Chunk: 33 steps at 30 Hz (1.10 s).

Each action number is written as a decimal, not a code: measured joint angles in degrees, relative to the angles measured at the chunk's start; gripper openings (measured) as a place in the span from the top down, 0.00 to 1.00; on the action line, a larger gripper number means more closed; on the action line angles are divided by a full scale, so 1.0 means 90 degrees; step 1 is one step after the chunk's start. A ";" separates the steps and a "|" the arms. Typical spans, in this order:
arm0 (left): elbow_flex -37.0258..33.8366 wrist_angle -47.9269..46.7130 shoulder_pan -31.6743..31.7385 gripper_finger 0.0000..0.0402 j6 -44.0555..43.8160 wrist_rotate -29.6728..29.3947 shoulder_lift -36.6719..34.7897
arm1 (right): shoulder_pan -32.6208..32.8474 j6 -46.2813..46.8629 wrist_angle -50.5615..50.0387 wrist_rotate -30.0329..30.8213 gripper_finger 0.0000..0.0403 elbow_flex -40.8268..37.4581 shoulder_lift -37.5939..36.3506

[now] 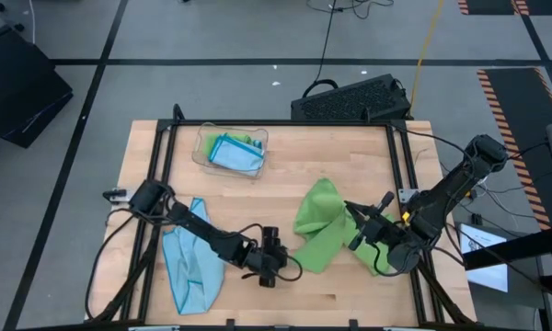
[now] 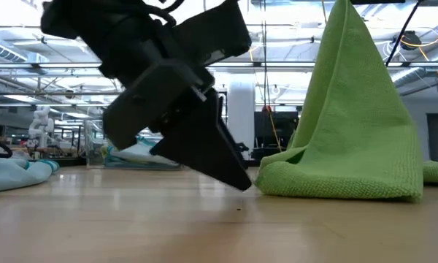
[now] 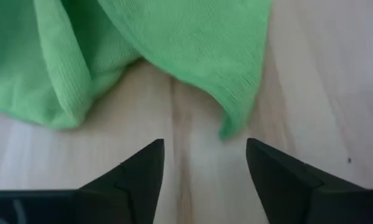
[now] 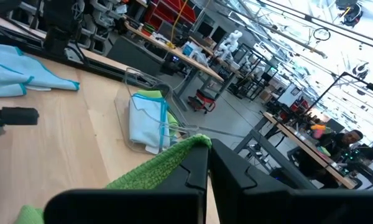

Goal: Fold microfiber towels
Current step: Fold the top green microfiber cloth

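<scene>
Inspection of my own two grippers, left to right. A light blue towel lies crumpled behind my left gripper, alongside that arm and untouched. My left gripper sits low over the table, fingers parted with only bare wood between them and nothing held. The lime green towel lies directly ahead of these jaws: its nearest corner hangs just beyond the fingertips, roughly on the centreline of the gap, not yet touching either finger. The towel's long axis runs from that low corner up towards my right gripper, which is clamped fully shut on the cloth's upper edge and holds it lifted into a tent. My judgement: the left jaws are the nearer to the free corner and need a short forward advance to take it. Beyond both grippers, a clear plastic tray holds folded blue and green towels.
</scene>
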 joint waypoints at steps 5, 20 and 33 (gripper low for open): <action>0.0000 0.0290 0.0135 0.45 0.0262 0.0571 0.0000 | 0.0000 0.0000 0.0003 -0.0001 0.99 0.0000 0.0000; -0.0002 0.0353 0.0240 0.97 0.1001 0.0919 0.0028 | 0.0000 0.0000 0.0022 -0.0015 0.99 0.0000 0.0000; -0.0002 -0.2435 -0.0647 0.99 -0.1909 -0.4038 -0.1751 | -0.0508 0.0458 0.0977 -0.1336 0.99 0.0000 0.0181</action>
